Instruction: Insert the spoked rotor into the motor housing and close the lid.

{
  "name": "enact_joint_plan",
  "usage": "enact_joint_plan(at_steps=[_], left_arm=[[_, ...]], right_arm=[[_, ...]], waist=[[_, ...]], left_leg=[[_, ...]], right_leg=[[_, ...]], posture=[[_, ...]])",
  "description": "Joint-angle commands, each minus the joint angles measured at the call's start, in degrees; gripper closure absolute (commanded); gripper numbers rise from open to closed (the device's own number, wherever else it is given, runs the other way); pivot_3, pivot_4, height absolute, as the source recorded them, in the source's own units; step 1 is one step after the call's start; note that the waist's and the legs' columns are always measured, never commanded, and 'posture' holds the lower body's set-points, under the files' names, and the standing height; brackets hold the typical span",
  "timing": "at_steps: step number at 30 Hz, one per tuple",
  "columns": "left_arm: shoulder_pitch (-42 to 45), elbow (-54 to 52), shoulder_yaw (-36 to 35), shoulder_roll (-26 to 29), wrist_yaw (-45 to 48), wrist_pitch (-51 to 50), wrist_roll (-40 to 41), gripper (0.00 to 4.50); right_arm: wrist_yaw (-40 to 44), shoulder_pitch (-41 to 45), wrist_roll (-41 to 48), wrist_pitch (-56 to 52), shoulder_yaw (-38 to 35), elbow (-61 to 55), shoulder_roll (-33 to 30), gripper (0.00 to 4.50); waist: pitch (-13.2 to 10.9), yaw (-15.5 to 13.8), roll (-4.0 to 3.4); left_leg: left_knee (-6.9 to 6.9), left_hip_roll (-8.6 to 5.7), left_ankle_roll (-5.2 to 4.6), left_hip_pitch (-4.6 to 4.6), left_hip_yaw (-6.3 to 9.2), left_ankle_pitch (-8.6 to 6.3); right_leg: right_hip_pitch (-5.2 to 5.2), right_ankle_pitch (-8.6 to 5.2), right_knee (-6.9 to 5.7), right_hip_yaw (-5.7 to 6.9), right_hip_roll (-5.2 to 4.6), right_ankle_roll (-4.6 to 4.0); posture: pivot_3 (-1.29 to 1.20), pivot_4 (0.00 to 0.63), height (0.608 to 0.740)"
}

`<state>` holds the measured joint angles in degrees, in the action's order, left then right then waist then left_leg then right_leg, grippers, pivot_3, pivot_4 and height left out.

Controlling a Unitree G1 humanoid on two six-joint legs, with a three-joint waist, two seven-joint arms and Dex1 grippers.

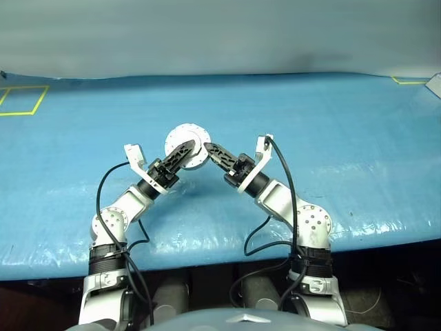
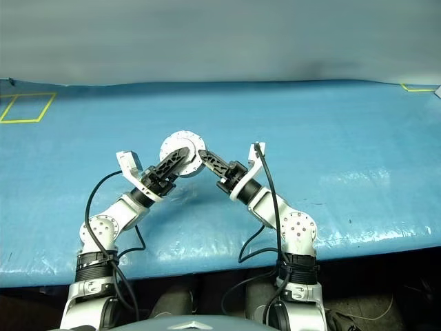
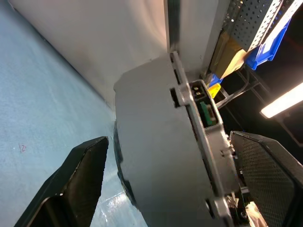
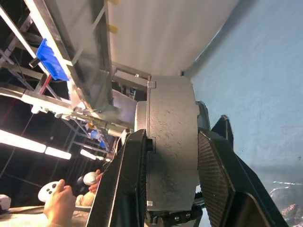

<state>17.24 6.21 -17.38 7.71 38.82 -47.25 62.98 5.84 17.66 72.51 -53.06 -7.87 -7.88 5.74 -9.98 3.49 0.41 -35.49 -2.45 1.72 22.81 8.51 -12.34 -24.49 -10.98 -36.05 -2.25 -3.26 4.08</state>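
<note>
Motor housing [image 4: 171, 142]: grey metal, matt, faintly mottled and rough on its rim; lid [image 1: 186, 145]: pale silver metal, smooth, slightly bright; my right end effector [image 4: 171, 179]: fingers [image 4: 215, 175] of black plastic, inner faces finely cross-hatched; my left end effector [image 3: 165, 184]: the same matt black; surface [image 1: 331, 124]: blue plastic sheeting, glossy, wrinkled near its front edge.

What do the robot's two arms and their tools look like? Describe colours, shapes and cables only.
Both arms are silver-grey metal with rounded joint housings dotted with small screws and black ribbed collars near the base. A black cable loops loosely beside each arm. A white bracket sits at each wrist. The left tool and right tool each have two long black fingers with textured, cross-hatched pads.
</note>
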Motion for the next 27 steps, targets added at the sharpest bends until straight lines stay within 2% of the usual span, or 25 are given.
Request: enact_joint_plan(at_steps=[1,5,8,11,12,19,25,26,27], left_arm=[[0.98,-0.75,0.44,-0.66,0.56,0.06,0.42,0.02],[0.29,-1.29,1.07,-0.91,1.72,1.49,-0.77,0.02],[-1.15,-1.96,0.48,-1.41,3.02,2.48,-0.03,0.64],[-2.33,-2.39,-0.78,-2.04,2.82,2.93,1.57,1.56],[-2.52,-2.43,-1.03,-1.99,2.69,2.94,1.84,1.66],[-3.05,-2.62,-1.08,-2.3,0.0,3.39,1.76,1.7],[-3.64,-3.16,-0.04,-2.75,-1.41,4.55,0.08,1.7],[-3.75,-3.2,0.02,-2.69,-1.47,4.69,0.03,1.7],[-3.83,-3.28,-0.03,-2.64,-1.68,4.89,-0.1,1.7]], right_arm=[[1.34,-1.53,3.14,0.55,2.51,-4.13,3.32,3.31],[1.28,-1.64,3.07,0.86,2.68,-4.19,3.0,3.31],[1.16,-1.77,2.69,1.16,2.62,-4.03,2.87,3.31],[1.04,-1.88,2.27,1.46,2.5,-3.53,2.81,3.31],[0.99,-1.85,2.22,1.54,2.45,-3.37,2.79,3.31],[0.79,-1.49,1.32,2.31,2.54,-2.5,2.7,3.31],[1.86,-1.35,-3.6,4.56,3.89,-1.92,1.69,3.31],[1.98,-1.43,-3.97,4.82,3.93,-1.83,1.65,2.58],[2.08,-1.47,-4.26,5.01,3.91,-1.86,1.68,2.34]], waist=[[0.0,-0.04,0.0],[0.0,-0.02,0.0],[0.0,0.03,0.0],[0.0,0.05,0.01],[0.0,0.03,0.01],[0.0,0.01,0.01],[0.0,0.04,0.01],[0.01,-0.02,0.01],[0.01,-0.03,0.01]], left_leg=[[-0.02,0.0,0.0,0.0,-0.01,0.0],[-0.1,0.01,-0.02,0.0,-0.1,-0.01],[-0.13,0.03,-0.03,-0.01,-0.17,-0.01],[-0.13,0.04,-0.05,-0.01,-0.22,-0.02],[-0.14,0.04,-0.06,-0.01,-0.22,-0.03],[-0.29,0.05,-0.08,0.0,-0.27,-0.04],[-0.34,0.06,-0.09,0.0,-0.31,-0.04],[-0.35,0.06,-0.09,0.0,-0.31,-0.04],[-0.36,0.06,-0.09,0.0,-0.31,-0.04]], right_leg=[[0.01,0.01,0.0,-0.01,0.0,0.01],[0.01,0.09,0.0,-0.11,0.03,0.03],[0.01,0.13,0.0,-0.18,0.06,0.02],[-0.01,0.14,0.0,-0.23,0.06,0.02],[-0.01,0.14,0.0,-0.23,0.07,0.03],[0.02,0.21,0.0,-0.29,0.1,0.09],[0.03,0.27,0.0,-0.32,0.12,0.12],[0.03,0.27,0.0,-0.32,0.12,0.12],[0.03,0.28,0.0,-0.33,0.12,0.12]], posture=[[0.0,0.15,0.74],[0.0,0.15,0.74],[0.0,0.15,0.74],[0.0,0.15,0.74],[0.0,0.15,0.74],[0.0,0.15,0.74],[0.0,0.15,0.74],[0.0,0.15,0.74],[0.0,0.15,0.74]])
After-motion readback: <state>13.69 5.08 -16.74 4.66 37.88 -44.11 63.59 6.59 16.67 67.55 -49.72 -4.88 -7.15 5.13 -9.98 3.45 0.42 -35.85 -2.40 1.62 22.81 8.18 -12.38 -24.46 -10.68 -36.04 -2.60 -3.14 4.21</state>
